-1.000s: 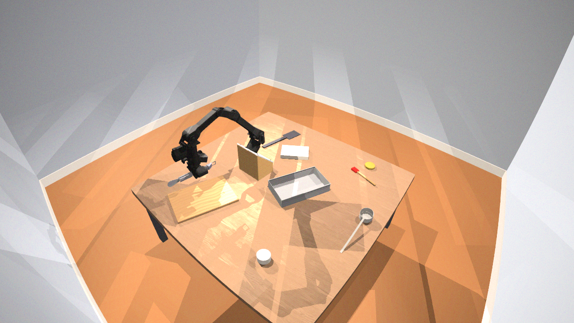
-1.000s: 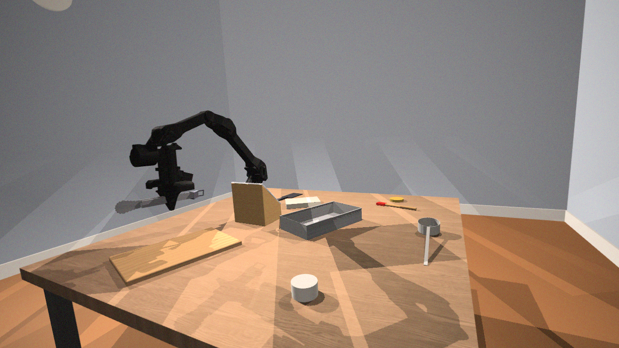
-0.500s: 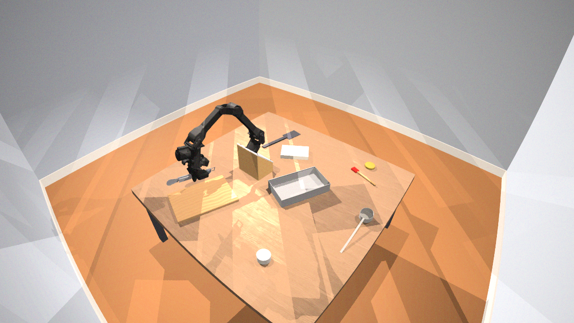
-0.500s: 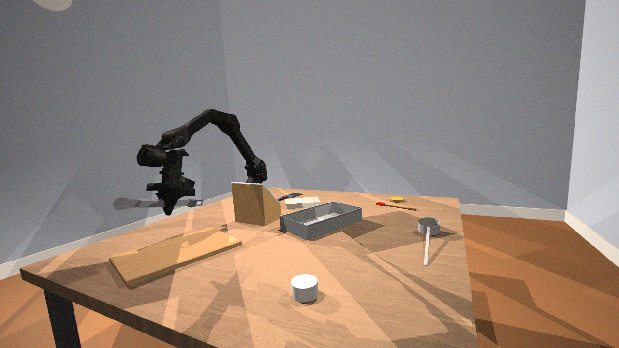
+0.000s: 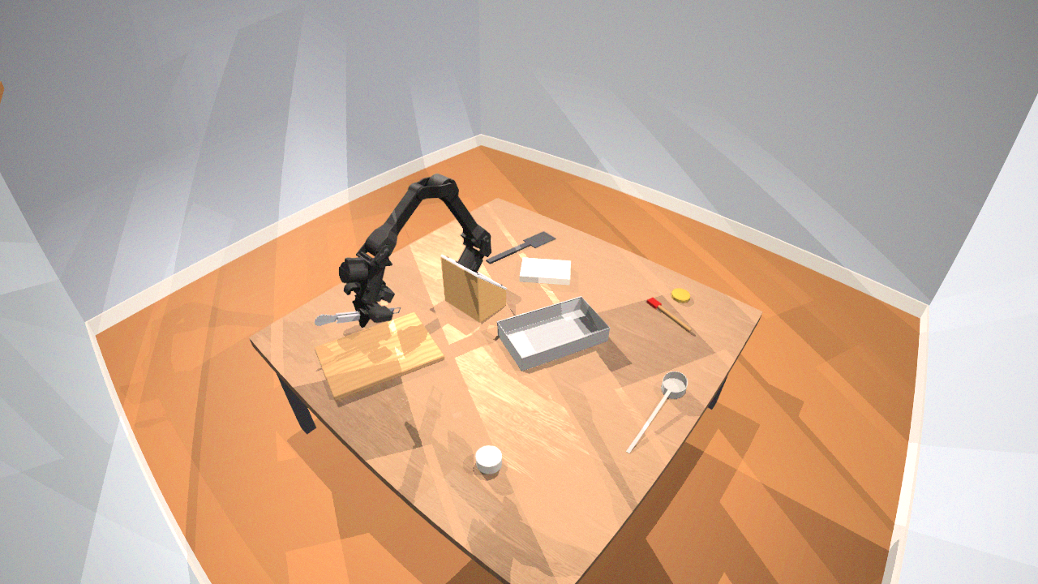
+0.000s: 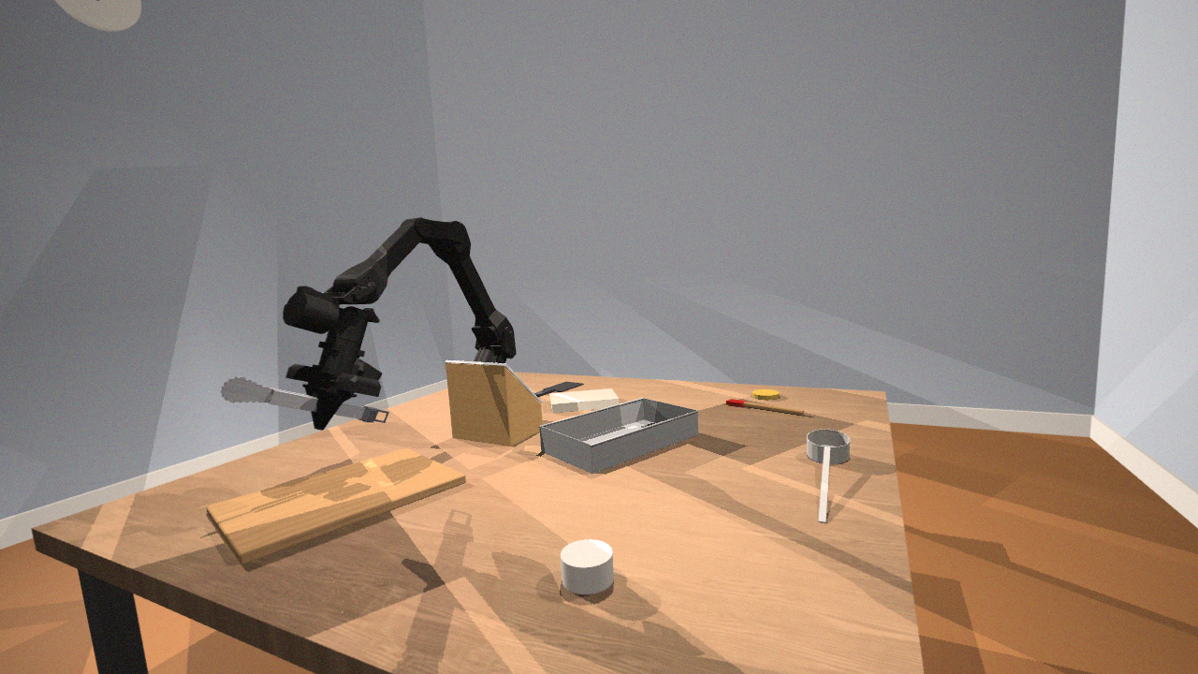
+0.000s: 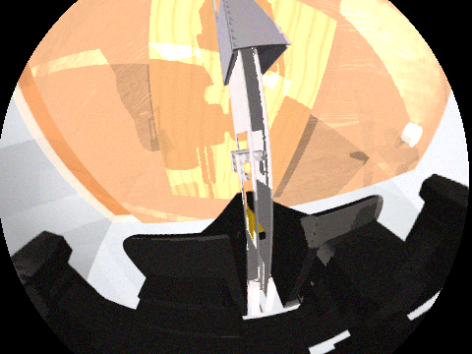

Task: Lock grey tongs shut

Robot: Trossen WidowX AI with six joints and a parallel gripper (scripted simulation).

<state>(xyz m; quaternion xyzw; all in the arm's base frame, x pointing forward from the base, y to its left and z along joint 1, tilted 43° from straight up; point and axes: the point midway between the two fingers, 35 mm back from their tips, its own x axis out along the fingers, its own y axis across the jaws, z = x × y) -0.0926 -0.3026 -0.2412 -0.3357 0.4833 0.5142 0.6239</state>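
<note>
The grey tongs (image 5: 346, 317) (image 6: 288, 401) (image 7: 239, 103) are in the air, arms close together. Their scalloped tips are at the left in the top and exterior views, a little higher than the looped hinge end in the exterior view. Whether the lock has caught cannot be seen. My gripper (image 5: 371, 316) (image 6: 322, 410) (image 7: 244, 197) points down and is shut on the tongs around mid-length. The wooden board (image 5: 348, 370) (image 6: 335, 498) (image 7: 177, 113) lies on the table, below the tongs in the wrist view. The roasting tin (image 5: 562, 350) (image 6: 645, 440) holds no tongs.
A tan upright block (image 5: 464, 294) (image 6: 473, 406) stands between board and tin. A white cup (image 5: 488, 461) (image 6: 586, 569) (image 7: 412, 134) stands near the front. A white slab (image 5: 546, 271), a dark spatula (image 5: 539, 239), a red-tipped brush (image 5: 676, 319), a yellow disc (image 5: 680, 295) and a long-handled ladle (image 5: 648, 421) lie around.
</note>
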